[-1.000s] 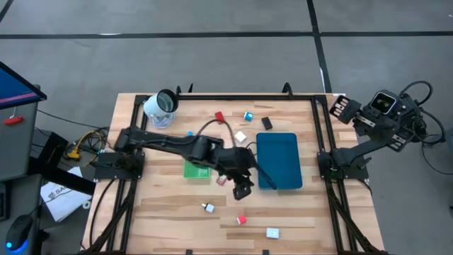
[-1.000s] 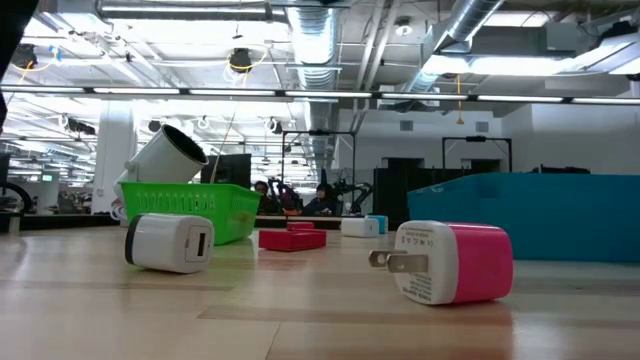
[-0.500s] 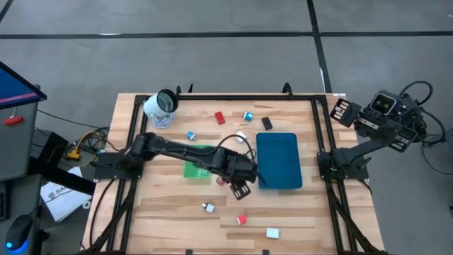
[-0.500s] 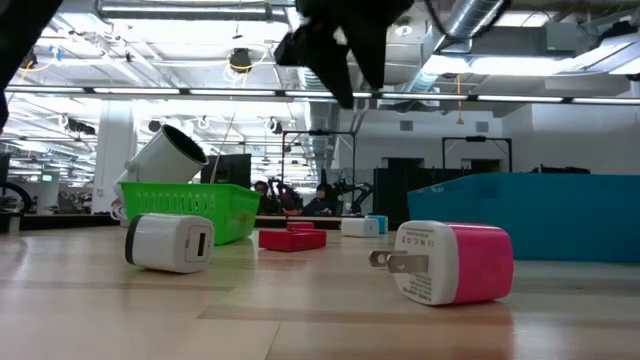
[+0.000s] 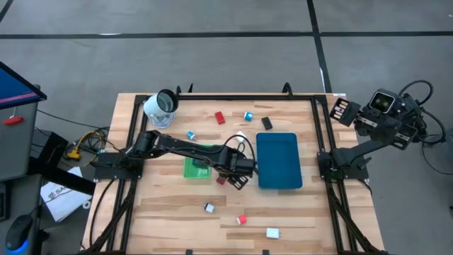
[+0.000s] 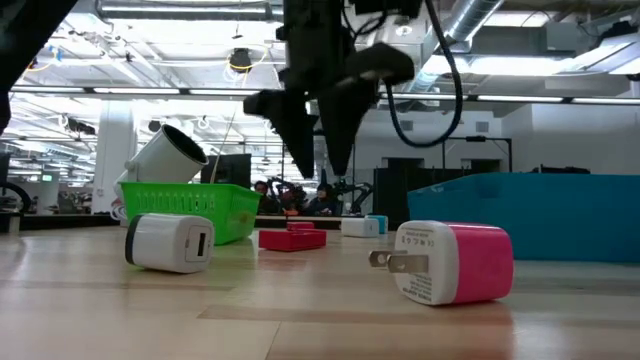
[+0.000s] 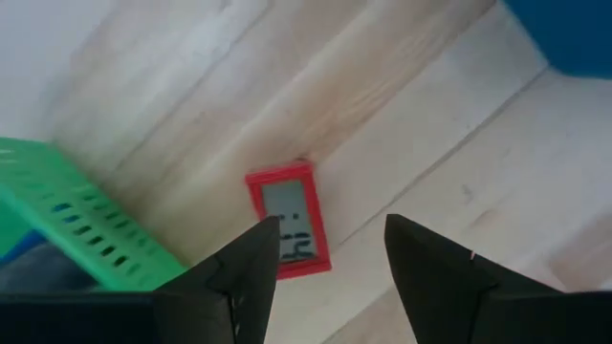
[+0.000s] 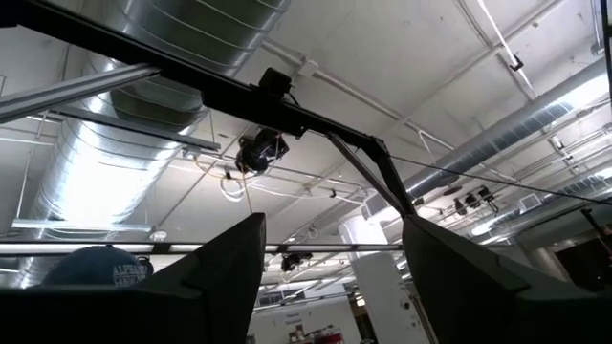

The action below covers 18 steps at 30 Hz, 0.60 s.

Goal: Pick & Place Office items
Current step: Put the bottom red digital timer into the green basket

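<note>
A: What has changed at the left gripper point(image 7: 325, 250)?

B: It has drawn back toward the green tray point(image 5: 197, 168) and dropped lower. Fingers spread, nothing held. Judged: it is lining up a pick.

A: Where is the item?

B: The red clock point(image 7: 290, 230) lies flat on the table point(image 5: 297, 212), just beyond the fingertips, beside the green tray, nearer one finger than centred.

A: Right gripper point(image 8: 330, 250)?

B: Parked off the table, spread, pointing up.
</note>
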Motion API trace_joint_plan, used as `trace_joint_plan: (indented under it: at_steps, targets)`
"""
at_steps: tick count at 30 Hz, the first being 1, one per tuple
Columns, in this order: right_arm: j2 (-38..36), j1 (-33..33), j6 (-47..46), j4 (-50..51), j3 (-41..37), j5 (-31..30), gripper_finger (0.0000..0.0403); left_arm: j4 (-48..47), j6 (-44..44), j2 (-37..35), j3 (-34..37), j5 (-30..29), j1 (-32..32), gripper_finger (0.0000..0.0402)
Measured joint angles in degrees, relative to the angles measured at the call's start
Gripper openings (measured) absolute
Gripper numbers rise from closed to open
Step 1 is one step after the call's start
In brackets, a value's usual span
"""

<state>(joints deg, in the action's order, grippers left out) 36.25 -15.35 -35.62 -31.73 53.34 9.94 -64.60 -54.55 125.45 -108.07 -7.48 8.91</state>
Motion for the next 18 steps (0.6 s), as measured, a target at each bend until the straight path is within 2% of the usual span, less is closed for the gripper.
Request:
trace_joint_plan:
  at_steps: [7,18]
  targets:
    - [0.00,0.00,0.16,-0.01,0.00,-1.03,0.0240,2.31,0.01,-0.02,3.21,0.68,0.04,0.0214]
    - [0.00,0.00,0.92,-0.20,0.00,-1.03,0.0240,4.71,1.20,-0.04,4.37,4.48,-0.02,0.0291]
